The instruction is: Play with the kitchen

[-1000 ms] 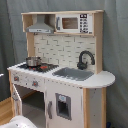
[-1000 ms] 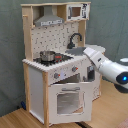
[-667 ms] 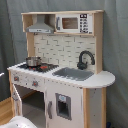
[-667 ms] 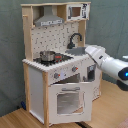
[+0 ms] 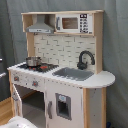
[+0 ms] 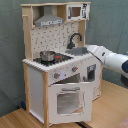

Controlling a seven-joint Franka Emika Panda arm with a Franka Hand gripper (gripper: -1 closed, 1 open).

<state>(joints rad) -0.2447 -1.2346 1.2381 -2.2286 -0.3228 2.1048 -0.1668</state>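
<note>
In the first exterior view: kitchen [image 5: 65, 75] filling the frame, pot [image 5: 33, 61] on the hob at left, grey sink [image 5: 74, 74] apparently empty, faucet [image 5: 85, 59] behind it, microwave [image 5: 74, 23] up top. Oven door [image 5: 17, 100] swung open at lower left. Only part of the arm visible here.

In the second exterior view: kitchen [image 6: 60, 65] standing on the floor, arm [image 6: 112, 60] reaching in from the right beside the sink [image 6: 79, 51]. Fingers hidden; cannot tell their state. Oven door [image 6: 70, 102] ajar, its handle likely the easiest grip. Probably stiff, light wood; knobs small, perhaps slippery.

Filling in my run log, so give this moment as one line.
arm: beside kitchen, sink side | oven door: ajar | pot: on hob | gripper: hidden
</note>
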